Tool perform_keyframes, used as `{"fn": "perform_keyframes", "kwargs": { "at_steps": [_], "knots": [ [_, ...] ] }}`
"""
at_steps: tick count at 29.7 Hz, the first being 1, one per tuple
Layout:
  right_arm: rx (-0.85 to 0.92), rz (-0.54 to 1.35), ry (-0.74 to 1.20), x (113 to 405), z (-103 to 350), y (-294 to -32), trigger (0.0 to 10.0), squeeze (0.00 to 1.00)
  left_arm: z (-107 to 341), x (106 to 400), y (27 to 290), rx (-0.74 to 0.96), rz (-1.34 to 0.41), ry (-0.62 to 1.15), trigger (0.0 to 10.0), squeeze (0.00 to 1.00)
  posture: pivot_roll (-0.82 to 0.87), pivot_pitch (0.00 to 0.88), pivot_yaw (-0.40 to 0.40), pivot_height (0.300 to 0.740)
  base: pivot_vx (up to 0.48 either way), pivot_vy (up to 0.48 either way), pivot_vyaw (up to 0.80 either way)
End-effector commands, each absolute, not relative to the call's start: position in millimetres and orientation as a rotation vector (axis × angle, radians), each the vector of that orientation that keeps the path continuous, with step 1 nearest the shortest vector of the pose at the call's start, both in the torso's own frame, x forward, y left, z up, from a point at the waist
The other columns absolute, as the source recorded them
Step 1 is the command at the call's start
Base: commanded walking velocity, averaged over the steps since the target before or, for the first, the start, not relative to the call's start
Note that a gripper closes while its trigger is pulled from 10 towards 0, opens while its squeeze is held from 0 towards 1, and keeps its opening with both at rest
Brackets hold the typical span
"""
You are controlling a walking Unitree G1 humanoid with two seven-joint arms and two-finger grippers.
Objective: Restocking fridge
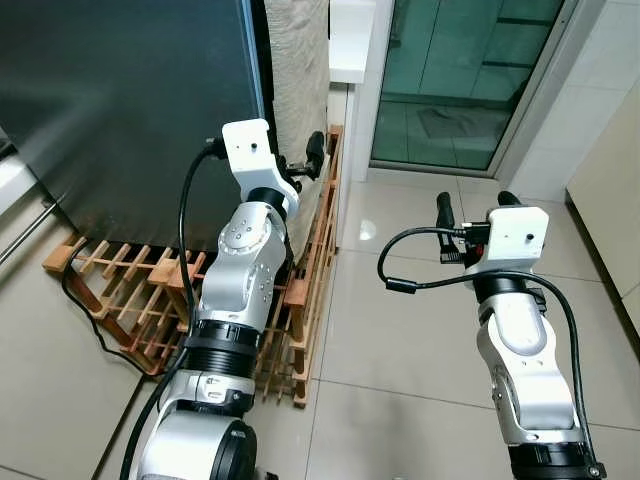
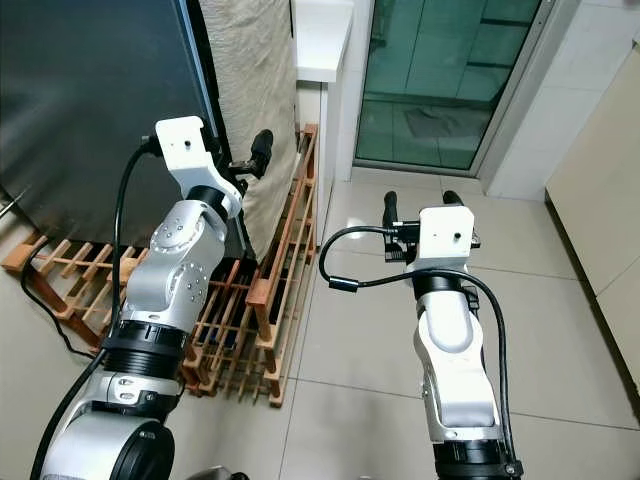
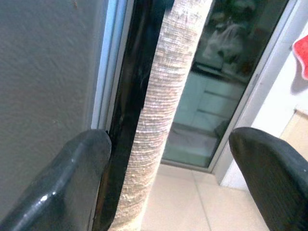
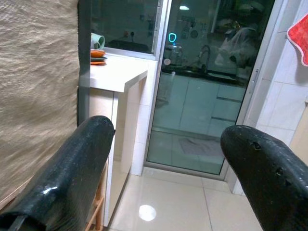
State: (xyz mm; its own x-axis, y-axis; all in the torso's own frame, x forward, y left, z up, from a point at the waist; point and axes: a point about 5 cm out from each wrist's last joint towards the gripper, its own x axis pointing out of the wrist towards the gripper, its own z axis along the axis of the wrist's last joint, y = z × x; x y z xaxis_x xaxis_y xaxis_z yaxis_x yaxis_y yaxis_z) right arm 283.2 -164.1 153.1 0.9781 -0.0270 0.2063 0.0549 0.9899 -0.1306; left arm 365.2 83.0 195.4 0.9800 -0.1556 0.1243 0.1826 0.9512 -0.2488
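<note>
Now my left pincer (image 1: 312,158), fingers spread, reaches the tall dark-grey fridge door's (image 1: 120,100) edge upper left to open it, while my right pincer (image 1: 473,205) waits open.

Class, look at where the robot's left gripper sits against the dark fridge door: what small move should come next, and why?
Probably ease the left gripper further in along the dark grey fridge door edge, so its open fingers straddle it. The door looks closed, and one finger is already at the edge, beside the beige woven cloth.
</note>
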Motion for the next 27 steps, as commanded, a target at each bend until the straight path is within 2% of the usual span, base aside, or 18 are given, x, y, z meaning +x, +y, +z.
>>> {"fn": "perform_keyframes", "kwargs": {
  "at_steps": [1, 8, 12, 14, 16, 21, 26, 27],
  "knots": [
    [-0.142, -0.044, -0.211, 284, 154, -163, 10.0, 0.0, 197, 372, 80, -0.236, -0.155, -0.106, 10.0, 0.0, -0.18, 0.0, 0.044, 0.74, 0.0, 0.0, 0.0],
    [-0.145, -0.044, -0.214, 284, 154, -163, 10.0, 0.0, 200, 377, 65, -0.276, -0.208, -0.089, 10.0, 0.0, -0.18, 0.0, 0.044, 0.74, 0.0, 0.0, 0.0],
    [-0.145, -0.047, -0.215, 284, 155, -165, 10.0, 0.0, 207, 370, 34, -0.352, -0.44, -0.108, 10.0, 0.0, -0.19, 0.0, 0.043, 0.74, 0.0, 0.0, 0.0],
    [-0.143, -0.045, -0.212, 284, 155, -165, 10.0, 0.0, 209, 368, 29, -0.368, -0.489, -0.122, 10.0, 0.0, -0.19, 0.0, 0.043, 0.74, 0.0, 0.0, 0.0],
    [-0.111, -0.055, -0.191, 283, 152, -168, 10.0, 0.0, 215, 360, 14, -0.44, -0.632, -0.147, 10.0, 0.0, -0.19, 0.0, 0.043, 0.74, 0.0, 0.0, 0.0],
    [-0.11, -0.067, -0.184, 283, 151, -171, 10.0, 0.0, 223, 352, 4, -0.428, -0.708, -0.168, 10.0, 0.0, -0.19, 0.0, 0.043, 0.74, 0.0, 0.0, 0.0],
    [-0.109, -0.069, -0.185, 284, 151, -170, 10.0, 0.0, 228, 333, -18, -0.524, -0.934, -0.177, 10.0, 0.0, -0.2, 0.0, 0.049, 0.74, 0.0, 0.0, 0.0],
    [-0.109, -0.069, -0.185, 284, 151, -170, 10.0, 0.0, 228, 333, -18, -0.524, -0.934, -0.177, 10.0, 0.0, -0.2, 0.0, 0.049, 0.74, 0.0, 0.0, 0.0]
  ]
}}
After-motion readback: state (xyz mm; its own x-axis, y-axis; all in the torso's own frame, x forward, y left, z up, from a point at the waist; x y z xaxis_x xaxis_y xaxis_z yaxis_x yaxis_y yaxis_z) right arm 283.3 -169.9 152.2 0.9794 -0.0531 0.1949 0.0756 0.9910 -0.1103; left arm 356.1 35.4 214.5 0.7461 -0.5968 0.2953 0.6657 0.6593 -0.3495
